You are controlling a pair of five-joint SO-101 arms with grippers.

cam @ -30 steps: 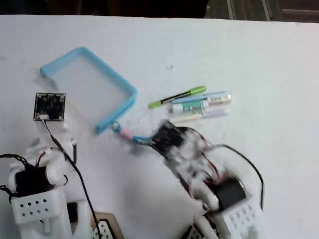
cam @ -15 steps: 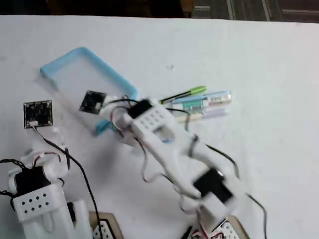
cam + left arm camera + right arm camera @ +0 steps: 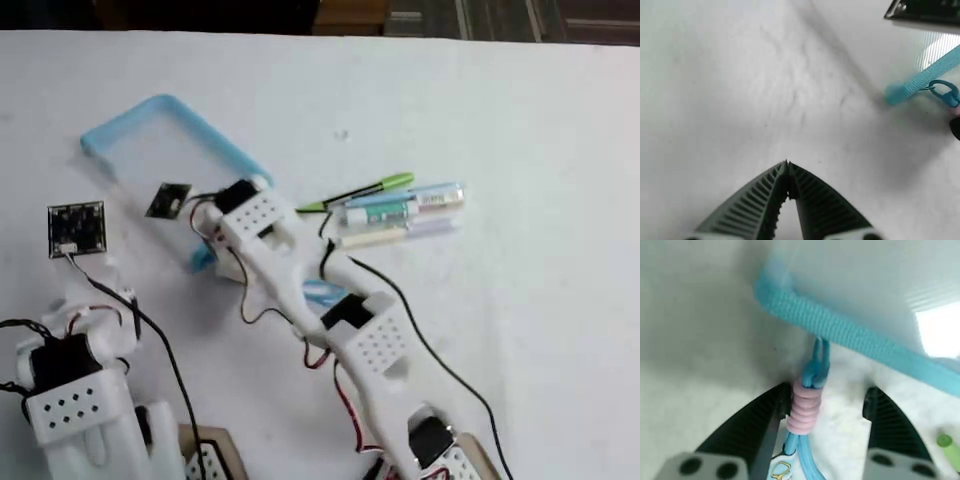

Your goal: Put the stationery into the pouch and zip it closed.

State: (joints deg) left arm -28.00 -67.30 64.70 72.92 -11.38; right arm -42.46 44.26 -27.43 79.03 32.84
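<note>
Pouch (image 3: 225, 145), clear with a blue edge, lay flat on the white worktop (image 3: 520, 110), toward the left arm's side. Could not tell whether the zip was open or closed.

Stationery (image 3: 400, 212) sat outside the pouch, just beside its near corner on the right arm's side: a green pen (image 3: 360, 191) angled over a small bunch of pale tubes or markers lying side by side.

Right arm (image 3: 265, 235) stretched across the worktop to that pouch corner. Right tool (image 3: 827, 392) was apart, straddling the zip pull (image 3: 816, 365). The pull's pink bead (image 3: 802, 410) sat between the two fingers, close against one of them and clear of the other; could not tell if it actually touched. A blue strap (image 3: 795, 452) ran from the bead back toward the tool's base.

Left tool (image 3: 788, 172) was together, tips meeting, nothing in it, over bare worktop. The pouch's blue corner and its pull ring (image 3: 943, 92) lay near it, apart from the tips. Left arm (image 3: 70, 400) sat at the near edge, well apart from the stationery.
</note>
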